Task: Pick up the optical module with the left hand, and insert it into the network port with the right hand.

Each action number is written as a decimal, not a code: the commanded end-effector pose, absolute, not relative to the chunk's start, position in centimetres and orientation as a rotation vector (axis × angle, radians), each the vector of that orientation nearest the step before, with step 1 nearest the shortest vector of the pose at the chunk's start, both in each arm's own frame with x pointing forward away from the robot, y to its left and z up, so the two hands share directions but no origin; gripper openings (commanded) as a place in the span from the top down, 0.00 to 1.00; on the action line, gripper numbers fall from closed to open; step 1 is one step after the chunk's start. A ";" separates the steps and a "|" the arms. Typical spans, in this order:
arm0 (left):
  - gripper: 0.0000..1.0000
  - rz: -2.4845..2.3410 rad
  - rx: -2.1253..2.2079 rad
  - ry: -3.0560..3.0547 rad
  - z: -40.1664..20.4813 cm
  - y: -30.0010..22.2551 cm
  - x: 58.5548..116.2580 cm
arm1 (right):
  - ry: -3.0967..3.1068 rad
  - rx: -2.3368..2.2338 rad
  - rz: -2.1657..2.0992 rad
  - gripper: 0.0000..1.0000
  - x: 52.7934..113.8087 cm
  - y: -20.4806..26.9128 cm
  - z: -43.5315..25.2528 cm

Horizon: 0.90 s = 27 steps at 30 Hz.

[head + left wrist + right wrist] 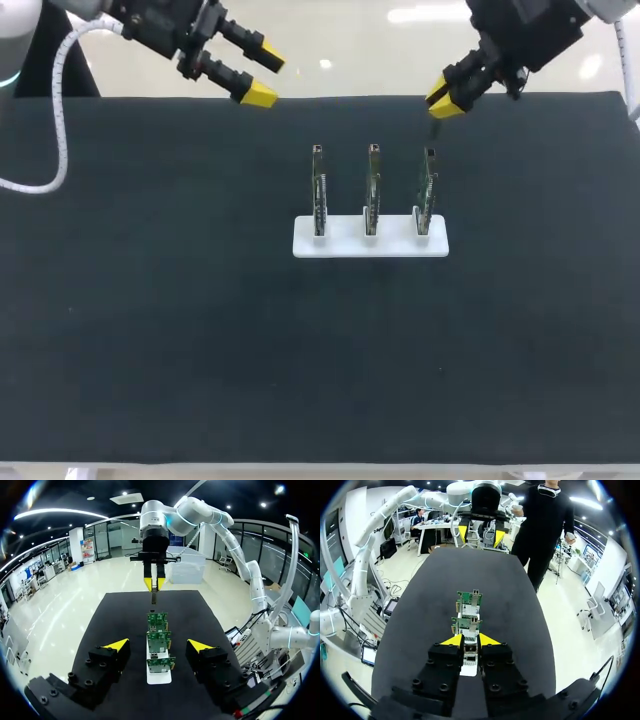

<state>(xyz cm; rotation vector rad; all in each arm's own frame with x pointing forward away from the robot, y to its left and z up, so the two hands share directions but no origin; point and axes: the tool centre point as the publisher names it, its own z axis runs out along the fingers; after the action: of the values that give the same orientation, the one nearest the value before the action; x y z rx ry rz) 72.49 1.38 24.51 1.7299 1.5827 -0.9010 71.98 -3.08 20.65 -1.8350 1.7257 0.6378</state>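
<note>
Three upright green boards with network ports stand in a white holder [340, 246]: left [318, 190], middle [372, 190], right [426, 195]. My right gripper [445, 100] hangs just above and behind the right board, shut on the small dark optical module [434, 128], which points down at that board's top. The right wrist view shows the module [470, 651] between my own fingertips [453, 640], with boards [469, 599] in a row ahead. My left gripper [264, 78] is open and empty at the far left. In its wrist view the left gripper [158, 645] straddles the row of boards [159, 645], well short of it.
A black mat [150, 330] covers the table; only the white holder stands on it. Across the table, the left wrist view takes in my right gripper [155, 582] with the module [154, 598] below its tips.
</note>
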 end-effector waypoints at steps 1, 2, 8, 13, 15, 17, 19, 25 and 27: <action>0.00 -0.900 1.733 1.585 24.6 1.3 72.5 | 1.719 -1.850 0.666 1.00 72.8 -3.0 20.3; 0.00 -0.900 1.733 1.585 24.6 1.3 72.5 | 1.719 -1.855 0.671 1.00 72.8 -2.9 20.2; 0.00 -0.900 1.733 1.585 24.6 1.3 72.5 | 1.740 -1.858 0.693 1.00 72.9 -2.6 19.5; 0.00 -0.900 1.733 1.585 24.6 1.3 72.5 | 1.745 -1.869 0.689 1.00 73.0 -2.6 19.3; 0.00 -0.900 1.733 1.585 24.6 1.3 72.5 | 1.749 -1.870 0.689 1.00 73.0 -2.6 19.3; 0.00 -0.900 1.733 1.585 24.6 1.3 72.5 | 1.752 -1.871 0.689 1.00 73.0 -2.6 19.3; 0.00 -0.900 1.733 1.585 24.6 1.3 72.5 | 1.753 -1.872 0.690 1.00 72.9 -2.6 19.2; 0.00 -0.900 1.733 1.585 24.6 1.3 72.5 | 1.756 -1.875 0.691 1.00 72.7 -2.6 18.8; 0.00 -0.900 1.733 1.585 24.6 1.3 72.5 | 1.760 -1.876 0.689 1.00 72.7 -2.6 18.7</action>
<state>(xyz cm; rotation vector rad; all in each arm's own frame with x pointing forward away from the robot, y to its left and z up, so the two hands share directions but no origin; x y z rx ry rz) 72.48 1.38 24.52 1.7299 1.5826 -0.9009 72.73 -2.72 18.77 -1.8770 1.7567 0.6932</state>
